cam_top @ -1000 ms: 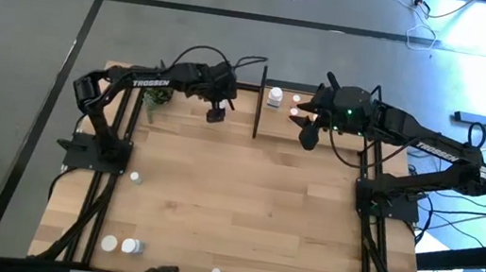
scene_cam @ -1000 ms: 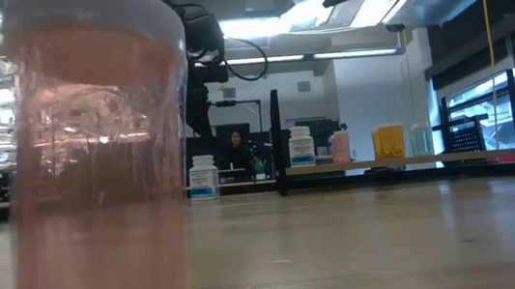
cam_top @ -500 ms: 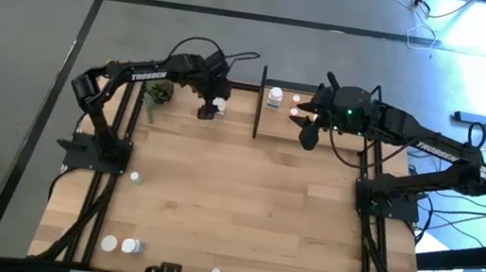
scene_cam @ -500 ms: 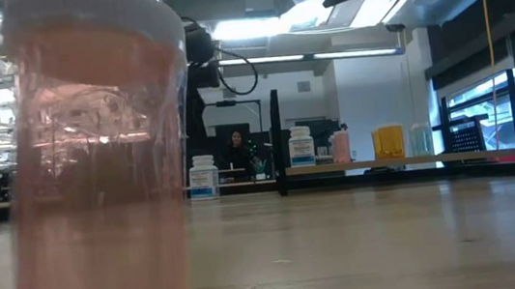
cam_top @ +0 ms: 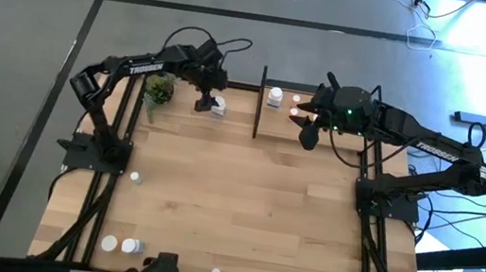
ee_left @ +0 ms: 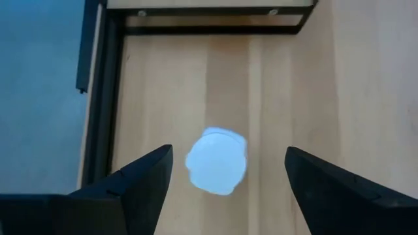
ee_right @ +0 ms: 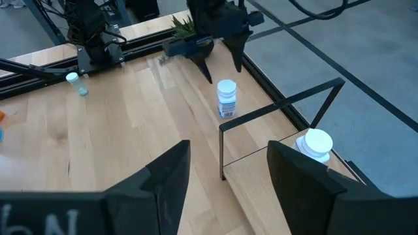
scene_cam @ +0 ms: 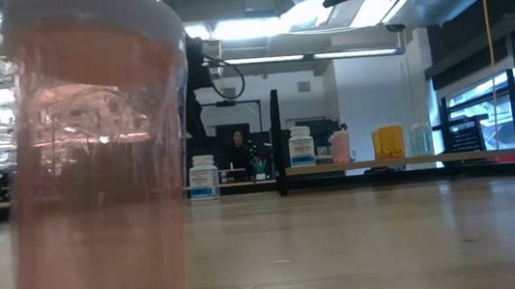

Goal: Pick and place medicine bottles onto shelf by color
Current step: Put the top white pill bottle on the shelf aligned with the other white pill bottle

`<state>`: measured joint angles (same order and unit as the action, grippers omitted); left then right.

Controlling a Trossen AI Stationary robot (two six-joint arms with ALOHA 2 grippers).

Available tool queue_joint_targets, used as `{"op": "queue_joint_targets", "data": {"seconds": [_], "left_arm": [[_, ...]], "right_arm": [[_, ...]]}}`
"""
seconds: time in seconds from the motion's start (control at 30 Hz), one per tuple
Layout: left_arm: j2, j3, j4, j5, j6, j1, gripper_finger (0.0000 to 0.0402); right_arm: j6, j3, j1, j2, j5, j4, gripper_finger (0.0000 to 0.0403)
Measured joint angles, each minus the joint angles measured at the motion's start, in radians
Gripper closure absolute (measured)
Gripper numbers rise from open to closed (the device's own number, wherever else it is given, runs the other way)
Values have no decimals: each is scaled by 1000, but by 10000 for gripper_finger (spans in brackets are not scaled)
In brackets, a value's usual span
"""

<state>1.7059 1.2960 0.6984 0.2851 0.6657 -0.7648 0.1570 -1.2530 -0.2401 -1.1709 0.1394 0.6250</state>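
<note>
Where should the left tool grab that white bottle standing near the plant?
Judging by its pose, take the white bottle around its round body just under the cap, from straight above. It stands upright on the table, and the left tool hangs open with one finger on each side.

At least nine medicine bottles (cam_top: 219, 106), one shelf (cam_top: 275, 127), one plant (cam_top: 158, 92).

My left gripper (ee_left: 222, 171) has dark fingers; the bottle (ee_left: 217, 160) between them shows a white cap; the tabletop (cam_top: 243, 203) is pale striped wood; the shelf (ee_right: 261, 170) posts are black; the plant (cam_top: 157, 91) green; a pinkish bottle (scene_cam: 95, 173) fills my low view.
</note>
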Motion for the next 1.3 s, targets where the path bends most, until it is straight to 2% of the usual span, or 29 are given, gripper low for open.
{"op": "queue_joint_targets", "data": {"seconds": [0.4,0.87,1.3], "left_arm": [[44,0,-6,-46,1,8,113],[96,-1,-20,-41,1,14,113],[97,-1,-41,-84,43,15,113]], "right_arm": [[0,0,0,0,0,0,198],[-2,0,0,0,0,0,198],[-5,0,0,0,0,0,198]]}}
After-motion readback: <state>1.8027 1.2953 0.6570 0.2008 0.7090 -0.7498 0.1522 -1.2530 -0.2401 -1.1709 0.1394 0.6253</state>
